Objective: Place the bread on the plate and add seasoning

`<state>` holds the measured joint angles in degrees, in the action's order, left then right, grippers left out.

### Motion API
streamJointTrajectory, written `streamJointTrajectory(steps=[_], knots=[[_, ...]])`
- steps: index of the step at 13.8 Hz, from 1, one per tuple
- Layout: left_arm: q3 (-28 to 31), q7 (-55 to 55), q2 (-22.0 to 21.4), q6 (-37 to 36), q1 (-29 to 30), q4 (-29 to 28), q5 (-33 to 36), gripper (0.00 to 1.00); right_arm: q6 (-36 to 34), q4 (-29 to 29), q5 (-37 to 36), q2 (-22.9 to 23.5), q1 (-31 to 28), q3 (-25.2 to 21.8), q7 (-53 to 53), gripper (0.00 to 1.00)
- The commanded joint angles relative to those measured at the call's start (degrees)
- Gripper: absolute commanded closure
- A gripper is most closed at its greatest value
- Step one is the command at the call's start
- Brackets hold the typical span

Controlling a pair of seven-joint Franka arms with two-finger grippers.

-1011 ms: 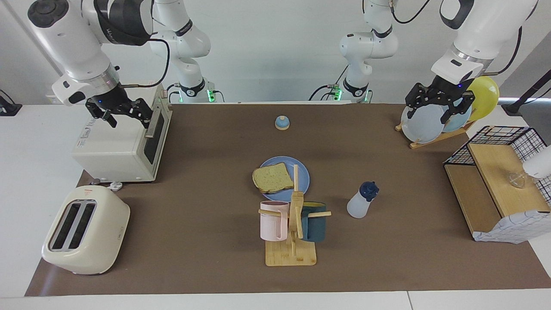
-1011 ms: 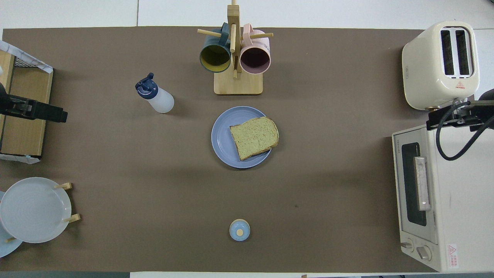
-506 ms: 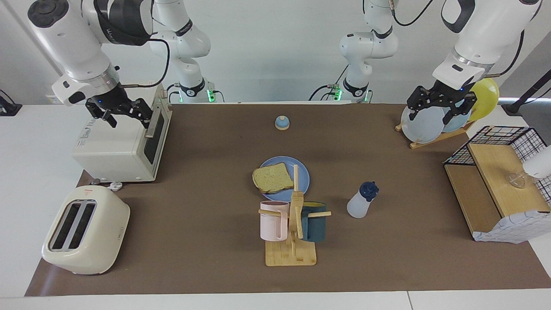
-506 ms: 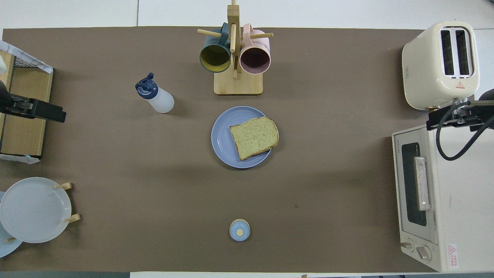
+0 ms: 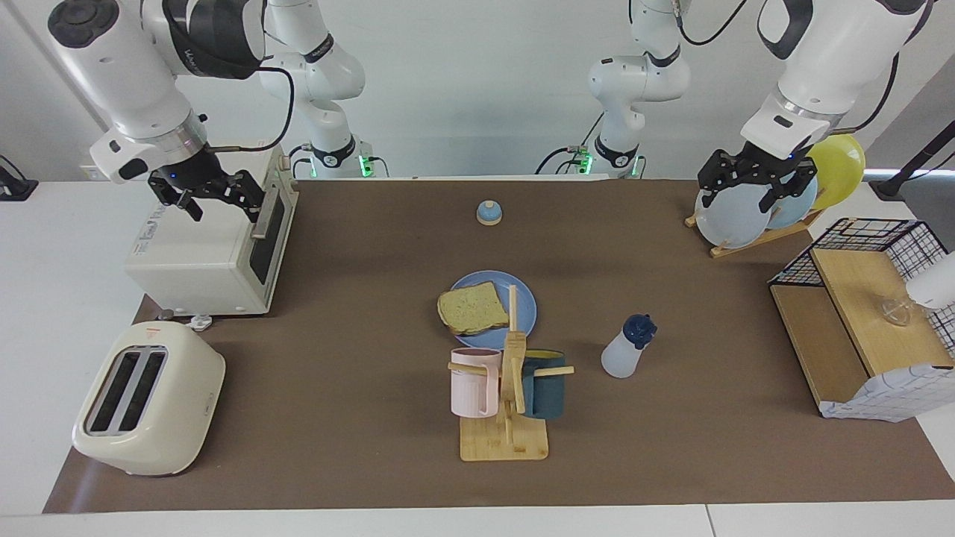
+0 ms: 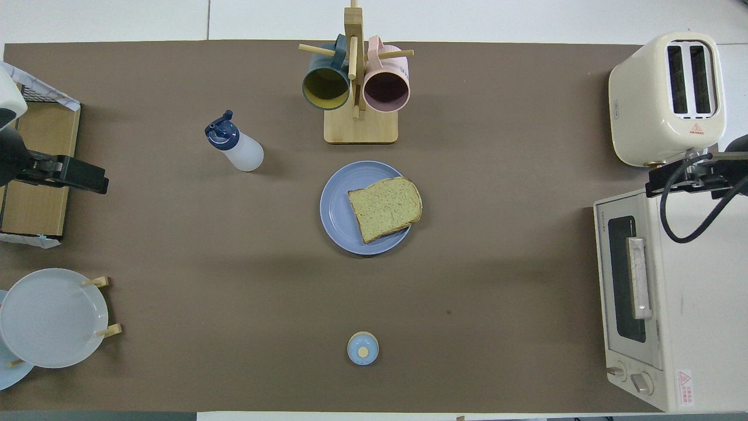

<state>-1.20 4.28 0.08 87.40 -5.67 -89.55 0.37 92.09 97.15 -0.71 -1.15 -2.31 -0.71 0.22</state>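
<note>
So the square slice of pale tan bread with a brown crust [image 5: 473,309] is lying flat on the round medium-blue plate [image 5: 525,304], pushed toward the right arm's side so one corner pokes just past the rim. The small translucent white bottle with the navy spouted cap [image 5: 627,346] stands upright on the brown mat covering the bench [image 5: 358,358], apart from the plate, toward the left arm's end and well clear of any fingers. The left gripper [image 5: 753,187] hangs in the air near the wooden crate, fingers spread wide with nothing between them; the bottle sits way off from those fingertips, out toward the middle of the bench. The right gripper [image 5: 211,195] is parked over the top of the white toaster oven [image 5: 201,257], fingers also spread and empty, with the bread and plate a long reach away from them. Just beside the plate, on its side away from the robots, is the wooden mug tree [image 5: 509,403] with a pink mug and a dark teal one.
</note>
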Motion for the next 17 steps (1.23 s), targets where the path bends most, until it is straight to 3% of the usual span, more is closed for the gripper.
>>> streamJointTrajectory(steps=[1, 7, 17], knots=[[0.58, -6.89, -0.60, -1.62, -1.27, 0.07, 1.21, 0.00, -0.42, 0.41, -0.60, -0.69, -0.68, 0.44, -1.27, 0.00], [2.16, -11.13, -0.69, 0.57, -1.27, -0.19, -0.98, 0.00, -0.42, 0.41, -0.60, -0.69, -0.68, 0.44, -1.27, 0.00], [0.41, -8.59, -0.60, 0.84, 1.53, 0.16, -1.16, 0.00, -0.42, 0.41, -0.60, -0.69, -0.68, 0.44, -1.27, 0.00]])
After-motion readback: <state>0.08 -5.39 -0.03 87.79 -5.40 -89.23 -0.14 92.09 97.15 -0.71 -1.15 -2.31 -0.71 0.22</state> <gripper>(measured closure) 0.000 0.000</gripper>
